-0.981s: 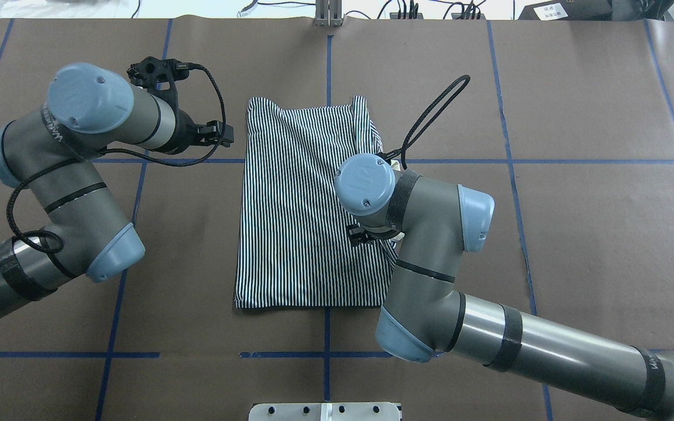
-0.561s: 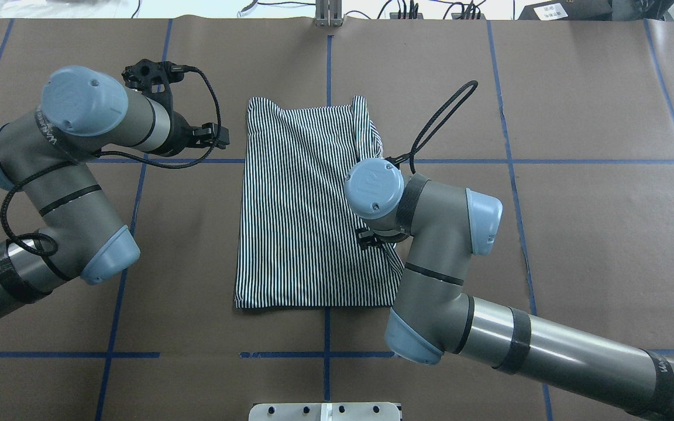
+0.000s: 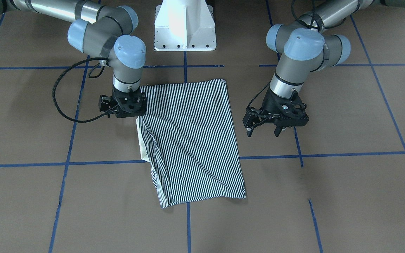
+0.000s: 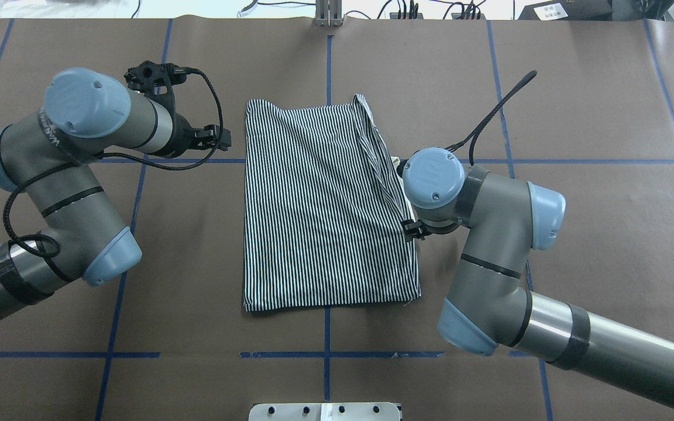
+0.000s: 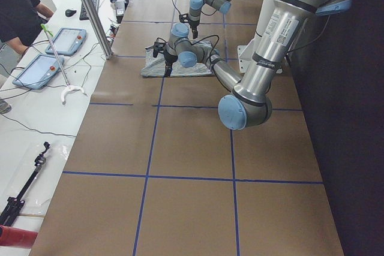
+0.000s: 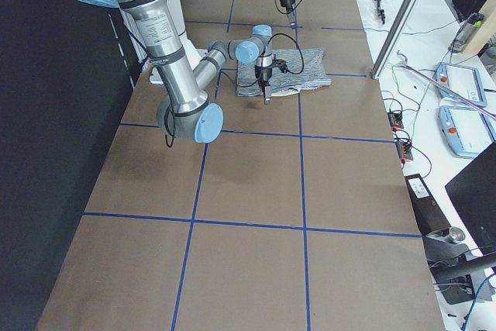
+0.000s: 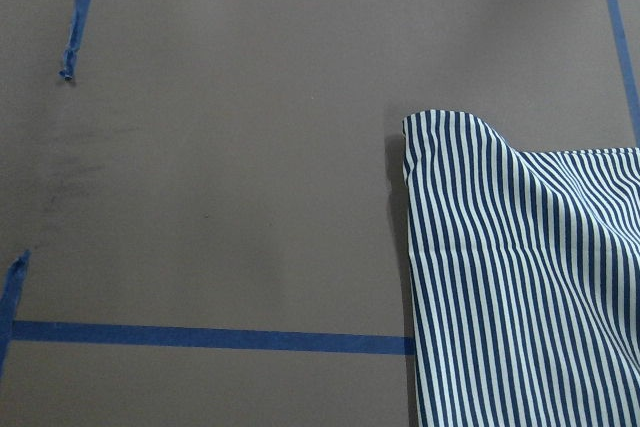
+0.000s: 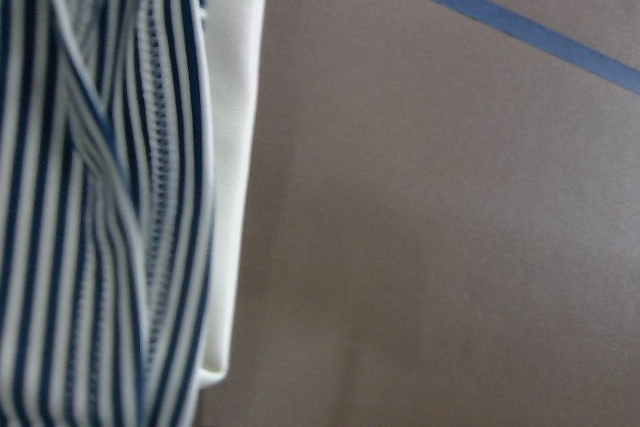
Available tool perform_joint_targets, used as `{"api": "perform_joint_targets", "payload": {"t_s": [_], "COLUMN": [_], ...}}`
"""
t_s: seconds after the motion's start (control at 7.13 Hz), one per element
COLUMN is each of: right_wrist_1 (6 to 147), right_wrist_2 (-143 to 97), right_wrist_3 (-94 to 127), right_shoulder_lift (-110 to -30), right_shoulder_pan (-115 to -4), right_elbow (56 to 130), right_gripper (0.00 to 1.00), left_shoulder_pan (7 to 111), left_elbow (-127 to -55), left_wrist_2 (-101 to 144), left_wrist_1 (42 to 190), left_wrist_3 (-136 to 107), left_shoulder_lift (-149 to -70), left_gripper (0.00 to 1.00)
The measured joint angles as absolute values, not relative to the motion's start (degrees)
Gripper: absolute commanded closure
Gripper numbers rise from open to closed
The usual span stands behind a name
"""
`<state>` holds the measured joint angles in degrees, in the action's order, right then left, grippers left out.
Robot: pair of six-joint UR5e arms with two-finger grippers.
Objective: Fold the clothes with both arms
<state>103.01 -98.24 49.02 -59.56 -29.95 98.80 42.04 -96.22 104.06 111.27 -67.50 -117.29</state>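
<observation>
Right gripper [image 3: 123, 107]: low at the long side of polo shirt [image 4: 325, 204] facing the desk's right end, about midway along. Fingers hidden under the wrist, so spread or pinched cannot tell.

Left gripper [image 3: 263, 130]: fingers apart, nothing between, off the cloth toward the desk's left end, nearer the far edge.

Shirt: narrow folded rectangle, mid-desk, lying flat. Cream collar [image 8: 235, 147] peeking out on the right-end side, loose pleat over it.

Judged step: tidy that side before the cross fold. Tuck collar under, smooth pleat outward. Then pinch both layers at matching corners, lift evenly, avoid dragging.
</observation>
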Motion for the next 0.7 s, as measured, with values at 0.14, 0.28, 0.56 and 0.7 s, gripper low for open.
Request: {"api": "perform_joint_targets", "payload": {"t_s": [0.14,0.28,0.56,0.7], "right_wrist_1": [102.95,102.68,100.61,96.45], "right_wrist_2": [-98.67,-99.20,-99.40,-99.37], "right_wrist_3": [48.48,47.89,46.33,46.07], "right_shoulder_lift": [-60.41,-59.50,-51.13,-46.71], "right_shoulder_pan": [-30.89,-31.94,-33.74,-34.43], "right_elbow": [100.09,99.66,90.68,84.17], "right_gripper": [0.00,0.00,0.00,0.00], "left_shoulder_pan": [42.02,42.02,42.23,42.41], "left_elbow": [-96.25,-96.33,-96.40,-96.41], "left_wrist_2": [104.06,104.06,104.06,104.06], "left_wrist_1": [111.27,111.25,111.20,111.19], "left_wrist_3": [-67.50,-67.50,-67.44,-67.42], "left_shoulder_lift": [-117.31,-117.36,-117.30,-117.21], "left_gripper": [0.00,0.00,0.00,0.00]}}
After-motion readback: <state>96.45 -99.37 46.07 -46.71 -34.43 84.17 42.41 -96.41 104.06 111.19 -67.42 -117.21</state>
